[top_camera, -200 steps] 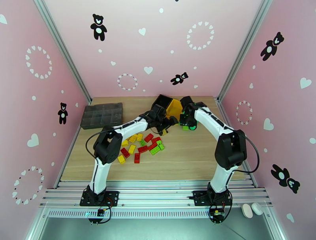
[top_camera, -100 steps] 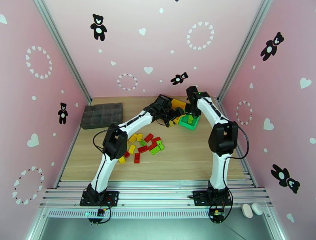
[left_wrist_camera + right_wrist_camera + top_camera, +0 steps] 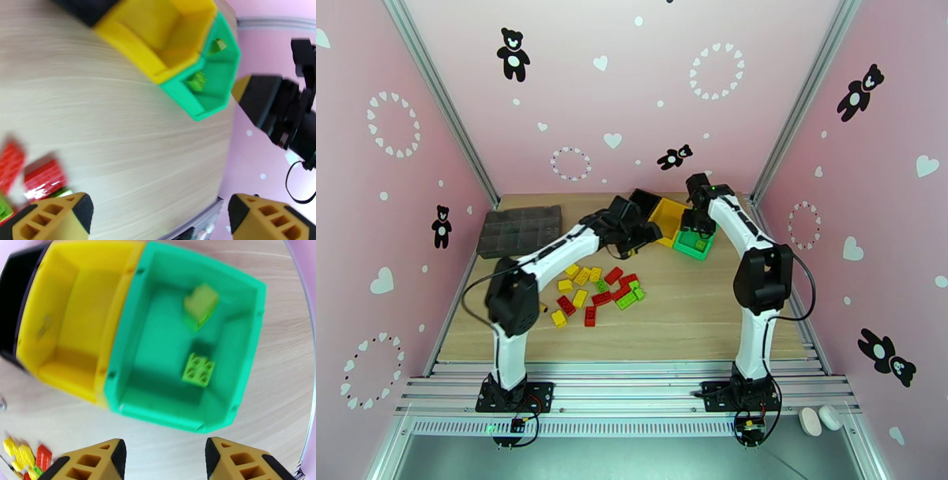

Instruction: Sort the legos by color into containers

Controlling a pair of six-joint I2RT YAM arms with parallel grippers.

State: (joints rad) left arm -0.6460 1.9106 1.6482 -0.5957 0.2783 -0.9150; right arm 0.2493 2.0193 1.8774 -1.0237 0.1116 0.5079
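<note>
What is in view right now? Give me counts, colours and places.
containers: three joined, black, yellow and green; far centre of the table
binned legos: two, bright green; inside the green container
loose legos: about fifteen, red, yellow and green; scattered left of centre, nearer than the containers
organizer tray: one, dark grey; far left corner
white objects: two, white; on the metal ledge at near right, too small to identify
table: one, light wood
left tool: one, ochre fingers with black pads; open, over the table between the loose legos and the containers
right tool: one, same colours; open, holding nothing, above the green container
</note>
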